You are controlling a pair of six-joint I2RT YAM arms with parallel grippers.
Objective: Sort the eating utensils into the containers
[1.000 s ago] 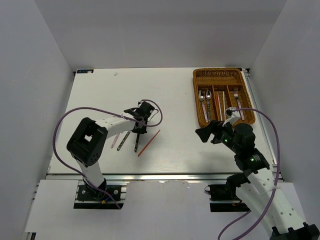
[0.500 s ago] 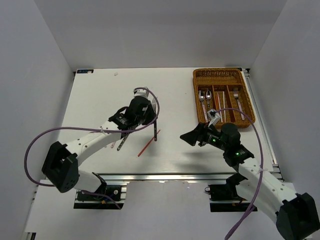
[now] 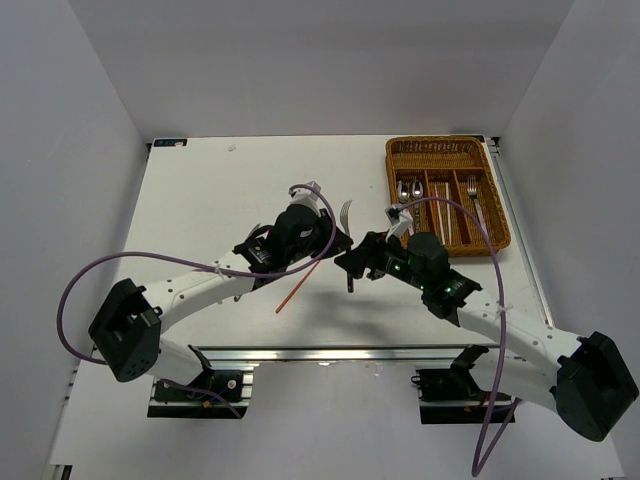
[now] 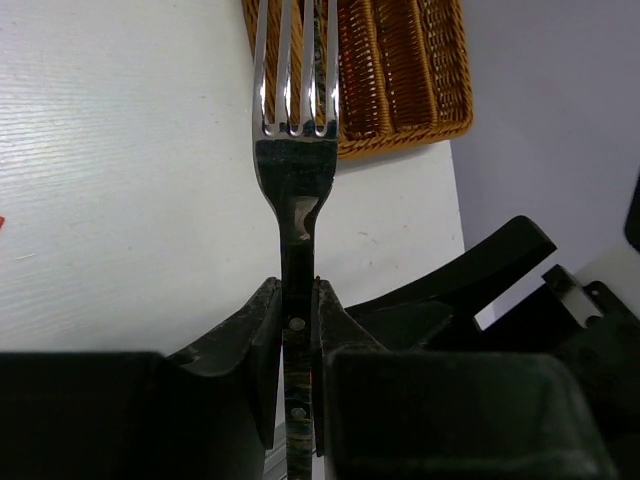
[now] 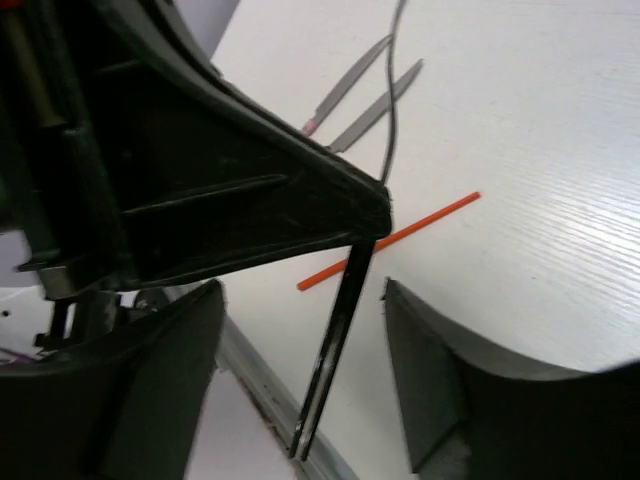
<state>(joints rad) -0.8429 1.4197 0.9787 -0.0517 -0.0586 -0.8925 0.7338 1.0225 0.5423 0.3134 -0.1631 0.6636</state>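
Gripping a fork (image 4: pixel 296 160) by its dark handle with the left fingers (image 4: pixel 248 350), pinched tight on it, held above the counter (image 3: pixel 200 200) just left of the wicker tray (image 3: pixel 391 190). Pointing tines away from the bases, free handle end trailing back. Straddling that free end with the right fingers (image 5: pixel 440 370), spread wide, empty, apparently not touching. Looks like a handover: closing squarely across the handle's long axis, then letting go on the left.

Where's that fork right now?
Top view: the fork is near the centre of the table, clamped in the left gripper, tines away from the bases, handle inside the open right gripper.
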